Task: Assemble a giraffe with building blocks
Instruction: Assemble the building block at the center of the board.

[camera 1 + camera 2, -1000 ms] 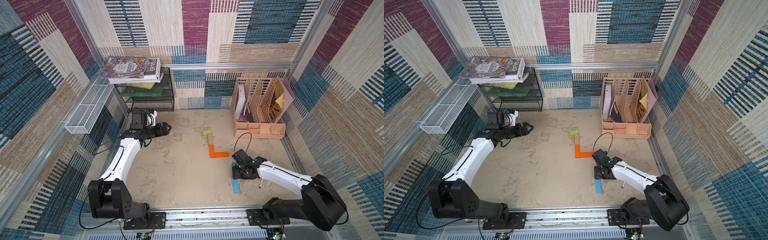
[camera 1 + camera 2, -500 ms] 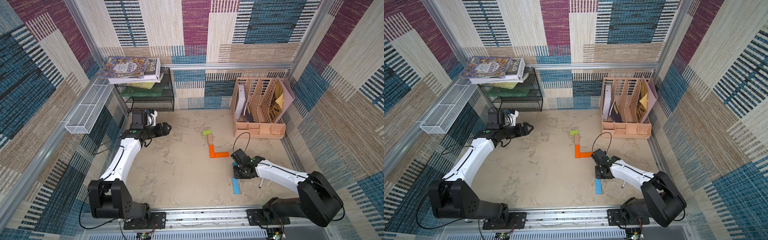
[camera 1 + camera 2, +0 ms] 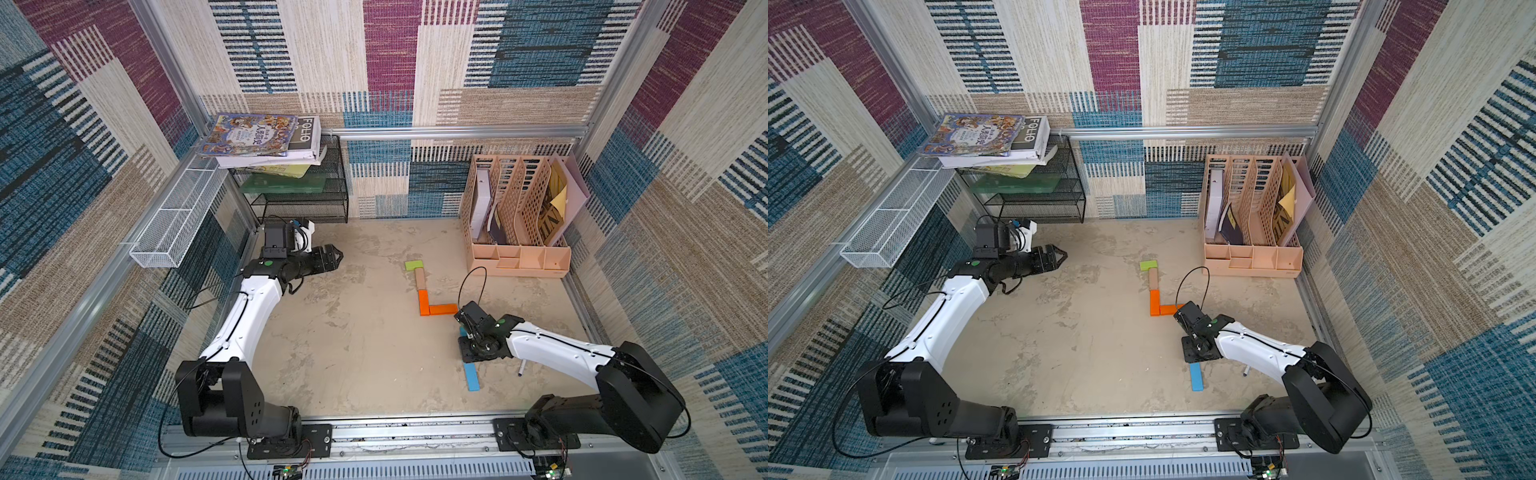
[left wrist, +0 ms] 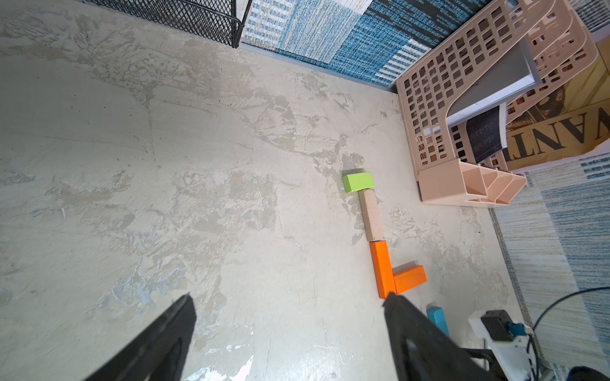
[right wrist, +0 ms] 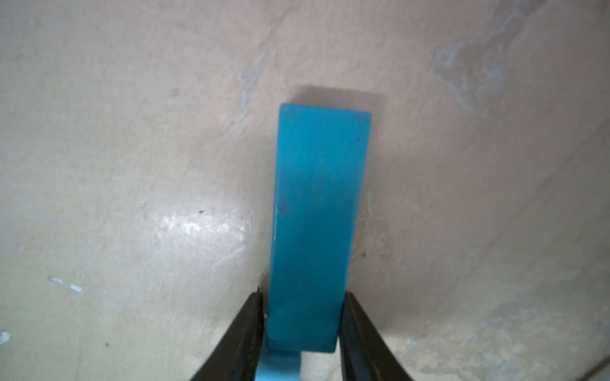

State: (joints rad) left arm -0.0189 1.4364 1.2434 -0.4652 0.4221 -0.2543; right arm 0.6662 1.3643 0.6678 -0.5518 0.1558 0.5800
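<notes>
The giraffe is partly laid out mid-table: a green block (image 3: pixel 414 264), a tan block (image 3: pixel 420 279) and two orange blocks (image 3: pixel 423 302) (image 3: pixel 442 309) forming an L. The left wrist view shows the same row, green (image 4: pixel 358 181) to orange (image 4: pixel 381 269). My right gripper (image 5: pixel 302 297) is shut on one end of a blue block (image 5: pixel 320 198), just right of the L's foot (image 3: pixel 464 332). A second blue block (image 3: pixel 471 376) lies nearer the front, partly under the arm. My left gripper (image 3: pixel 336 257) (image 4: pixel 287 298) hangs open and empty at the far left.
A peach file organizer (image 3: pixel 515 257) stands at the back right. A black mesh shelf (image 3: pixel 303 203) with books fills the back left corner, beside a white wire basket (image 3: pixel 174 224) on the left wall. A marker pen (image 3: pixel 520 369) lies under the right arm.
The right gripper's jaws have closed onto the blue block, and the arm has barely shifted. The left arm has not moved.
</notes>
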